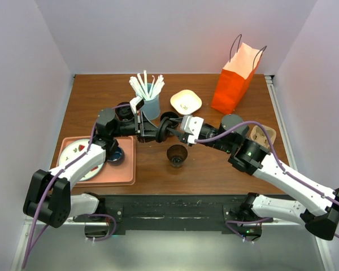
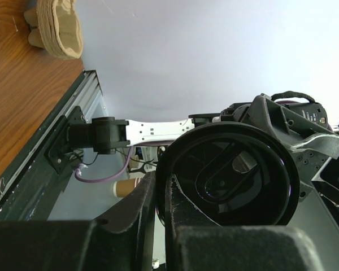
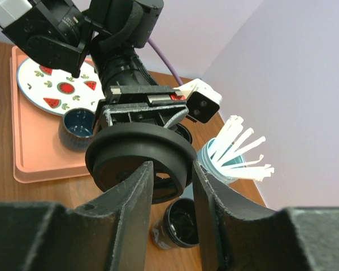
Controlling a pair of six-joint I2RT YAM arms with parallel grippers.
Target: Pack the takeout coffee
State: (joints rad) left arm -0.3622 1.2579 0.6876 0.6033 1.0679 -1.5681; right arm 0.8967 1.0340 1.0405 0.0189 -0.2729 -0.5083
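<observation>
Lid's up in the air! The left gripper is clenched on the rim of the round black lid. The right gripper has its fingers straddling the opposite edge, though I cannot tell whether they are pressing yet. Directly below, the tapered black cup stands uncovered mid-table, its inside too dark to read.

A light blue tumbler bristles with white straws. A salmon tray carries a watermelon-print plate and a dark blue mug. Behind sit a cream dish and an orange paper bag, upright with its top open. The glossy wood-grain table is boxed by pale lilac walls.
</observation>
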